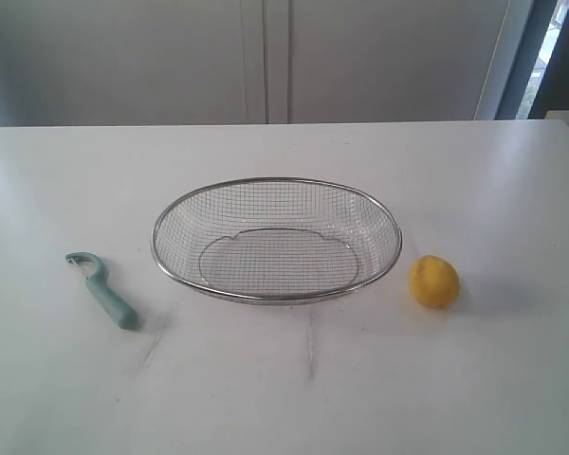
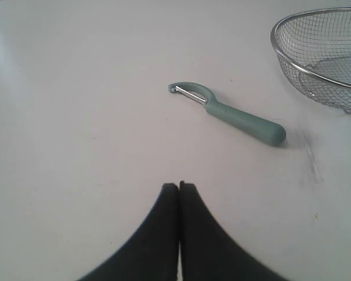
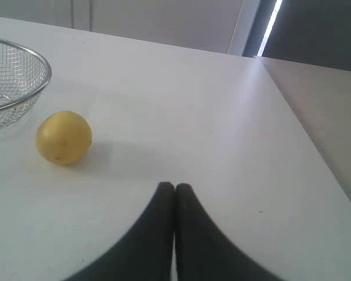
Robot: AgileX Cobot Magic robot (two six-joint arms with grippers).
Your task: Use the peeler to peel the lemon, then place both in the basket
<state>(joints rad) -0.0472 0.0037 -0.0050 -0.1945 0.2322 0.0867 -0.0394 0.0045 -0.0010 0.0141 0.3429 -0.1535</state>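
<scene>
Left pincer [image 2: 179, 186] first: its two dark fingers are pressed flat together with no gap between the tips and nothing held in them. From its wrist camera I see it raised over bare desk [image 1: 284, 398], tips aimed toward the peeler [image 2: 225, 113], which lies well clear of them. Right pincer [image 3: 175, 186] is in the same pose, fingers closed tip to tip and empty, held over the desk with the lemon [image 3: 64, 137] ahead of it and apart. On the exterior camera the basket [image 1: 276, 179] sits in the middle of the desk. I find the peeler lying flat to its left, hooked head toward the far left and handle running to the near right, ending near the basket's near-left rim without touching it. I see the lemon resting on the desk to the right of the basket, just beside the near-right rim but not against it, its skin an even yellow all over.
</scene>
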